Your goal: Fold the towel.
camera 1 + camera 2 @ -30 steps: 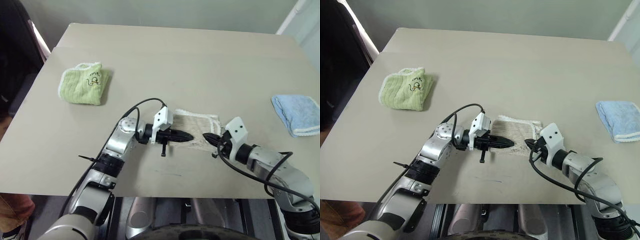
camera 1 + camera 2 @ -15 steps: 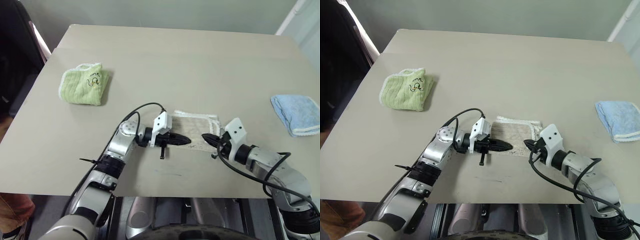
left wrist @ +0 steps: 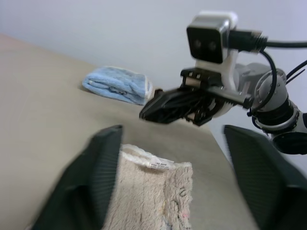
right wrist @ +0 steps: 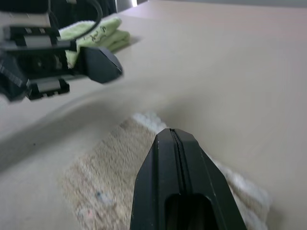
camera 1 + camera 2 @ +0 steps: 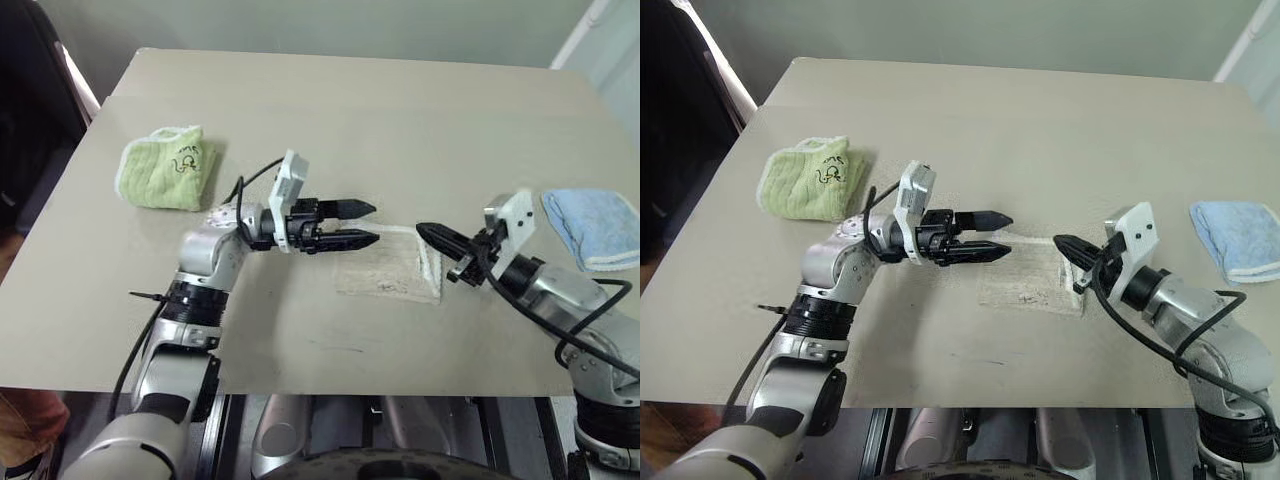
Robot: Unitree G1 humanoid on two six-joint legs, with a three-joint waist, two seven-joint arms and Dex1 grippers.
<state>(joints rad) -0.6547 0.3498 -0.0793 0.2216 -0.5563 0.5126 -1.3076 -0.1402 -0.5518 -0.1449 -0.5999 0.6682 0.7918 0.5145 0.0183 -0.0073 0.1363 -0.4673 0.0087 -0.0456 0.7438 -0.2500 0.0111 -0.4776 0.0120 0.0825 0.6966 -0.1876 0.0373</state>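
Part of the beige terry towel with white corded edging [image 5: 388,268] is hidden behind the open left gripper [image 5: 362,224]. It lies folded flat mid-table, between both grippers, ungripped. Right gripper [image 5: 429,233] is closed, empty.

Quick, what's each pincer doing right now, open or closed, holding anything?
Left pincer: open, holding nothing, above the towel.
Right pincer: closed, empty, above the towel's right edge.

Left gripper [image 5: 362,225] points toward 3 o'clock, its 2 fingers spread apart; right gripper [image 5: 427,232] points toward 9 o'clock, fingers pressed together.
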